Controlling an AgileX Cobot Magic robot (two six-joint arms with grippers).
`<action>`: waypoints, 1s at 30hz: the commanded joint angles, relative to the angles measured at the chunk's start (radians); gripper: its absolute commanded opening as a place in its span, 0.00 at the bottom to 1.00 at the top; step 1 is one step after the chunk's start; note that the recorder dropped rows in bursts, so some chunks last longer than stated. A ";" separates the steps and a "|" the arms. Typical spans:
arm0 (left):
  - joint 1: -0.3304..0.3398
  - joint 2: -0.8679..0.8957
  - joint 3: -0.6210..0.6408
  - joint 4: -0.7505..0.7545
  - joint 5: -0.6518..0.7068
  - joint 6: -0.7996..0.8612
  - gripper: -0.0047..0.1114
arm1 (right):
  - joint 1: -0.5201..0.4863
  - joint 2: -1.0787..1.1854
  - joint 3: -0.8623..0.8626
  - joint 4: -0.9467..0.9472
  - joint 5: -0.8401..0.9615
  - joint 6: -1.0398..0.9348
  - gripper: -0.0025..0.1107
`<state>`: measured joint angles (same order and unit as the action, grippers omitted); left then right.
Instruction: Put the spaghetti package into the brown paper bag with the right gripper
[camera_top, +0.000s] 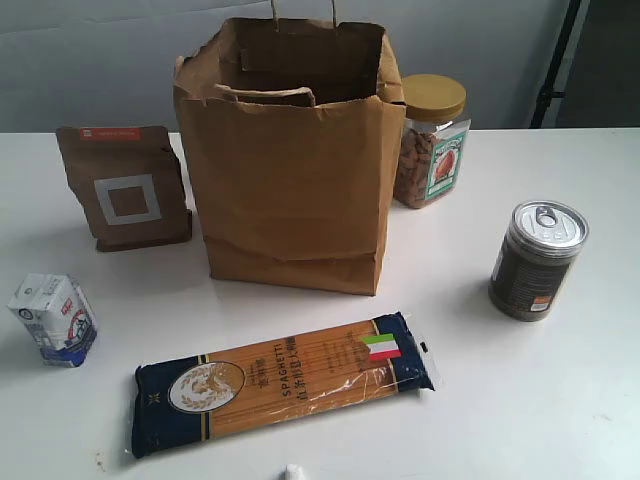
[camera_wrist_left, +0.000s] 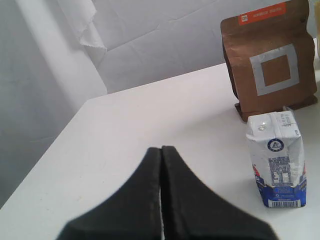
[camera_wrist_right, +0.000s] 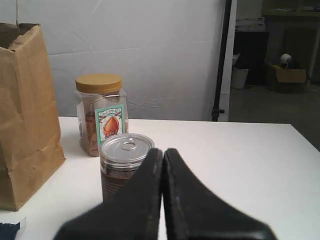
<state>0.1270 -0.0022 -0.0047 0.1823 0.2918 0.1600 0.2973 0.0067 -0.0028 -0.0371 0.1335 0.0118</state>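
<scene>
Both left fingers (camera_wrist_left: 131, 200) and right fingers (camera_wrist_right: 131, 200) clench empty; spaghetti package (camera_top: 285, 385) lies near brown paper bag (camera_top: 290, 190).

The spaghetti package (camera_top: 285, 385) is yellow with navy ends and a gold emblem, the paper bag (camera_top: 290, 180) brown, the table (camera_top: 560, 400) white.

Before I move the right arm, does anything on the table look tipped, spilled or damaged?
Nothing is spilled or tipped. The paper bag stands open, but its front rim is creased and folded inward. The spaghetti package lies flat and intact in front of it.
</scene>
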 joint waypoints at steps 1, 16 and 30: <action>-0.003 0.002 0.005 -0.005 -0.007 -0.004 0.04 | -0.008 -0.007 0.003 -0.003 -0.002 -0.004 0.02; -0.003 0.002 0.005 -0.005 -0.007 -0.004 0.04 | 0.308 0.356 -0.553 -1.137 -0.371 0.983 0.02; -0.003 0.002 0.005 -0.005 -0.007 -0.004 0.04 | 0.471 1.210 -1.012 -1.707 -0.822 1.616 0.02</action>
<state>0.1270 -0.0022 -0.0047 0.1823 0.2918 0.1600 0.7667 1.1287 -0.9704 -1.7286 -0.6591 1.5970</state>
